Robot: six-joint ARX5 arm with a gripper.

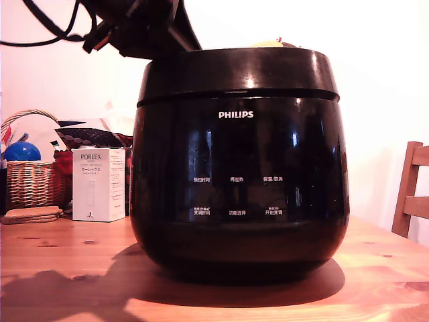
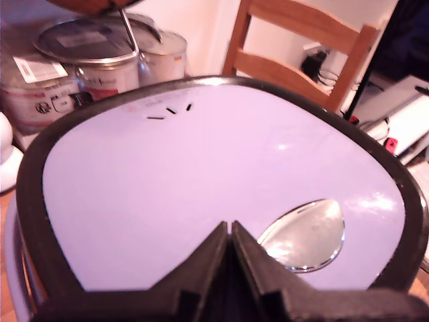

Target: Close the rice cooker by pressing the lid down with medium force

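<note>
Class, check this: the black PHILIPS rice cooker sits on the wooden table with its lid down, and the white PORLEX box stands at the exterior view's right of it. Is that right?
Not quite. In the exterior view the PORLEX box stands at that view's left of the rice cooker, not its right. The lid is down and the cooker sits on the wooden table, as stated.

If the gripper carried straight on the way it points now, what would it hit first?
Most likely the lid of the rice cooker. In the wrist view the shut gripper points down at the lid's pale glossy top, beside the oval chrome button. Whether it already touches is unclear.
</note>
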